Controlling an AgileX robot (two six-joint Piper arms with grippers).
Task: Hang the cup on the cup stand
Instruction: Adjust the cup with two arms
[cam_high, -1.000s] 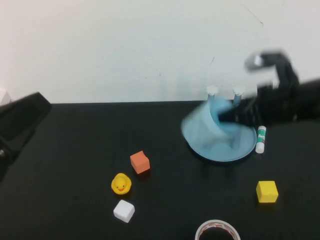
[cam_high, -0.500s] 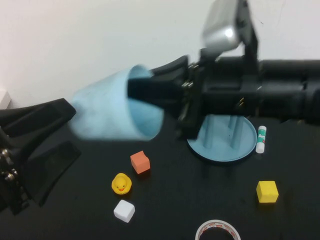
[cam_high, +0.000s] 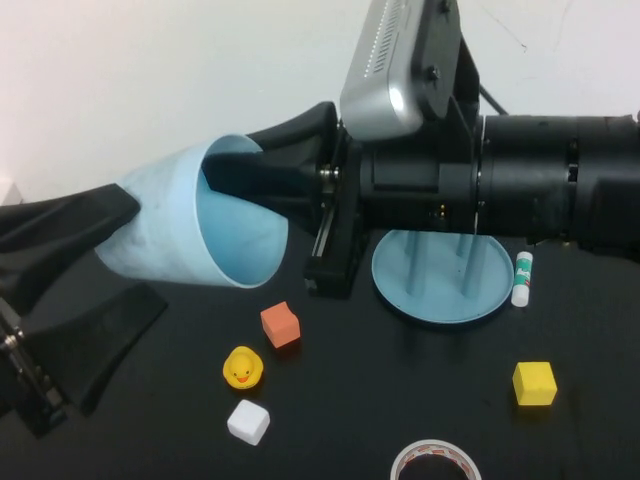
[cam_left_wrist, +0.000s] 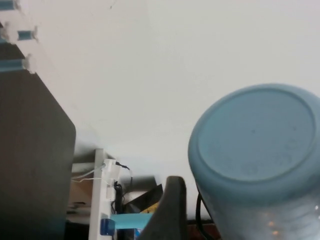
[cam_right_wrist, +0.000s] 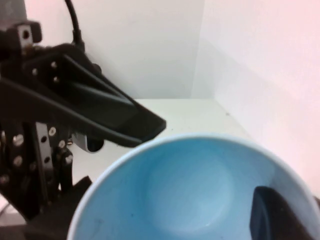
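Cup (cam_high: 190, 220) mid-air, handover btwn arms; stand (cam_high: 440, 280) waits behind.
R gripper (cam_high: 262, 175) pinches rim, one finger inside; L gripper (cam_high: 85, 270) jaws wide apart around base; cup looks light, stiff, slick plastic — take it low on wall.

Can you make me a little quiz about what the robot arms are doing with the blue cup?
1. True or false: the cup is already hanging on the cup stand.
2. Which gripper is pinching the cup's rim: A) left gripper B) right gripper?
3. Fill in: the left gripper's fingers are wide ____ around the cup's bottom end.

Key: 1 false, it is held sideways in the air above the table, left of the stand. 2 B, one finger inside the cup. 3 open.
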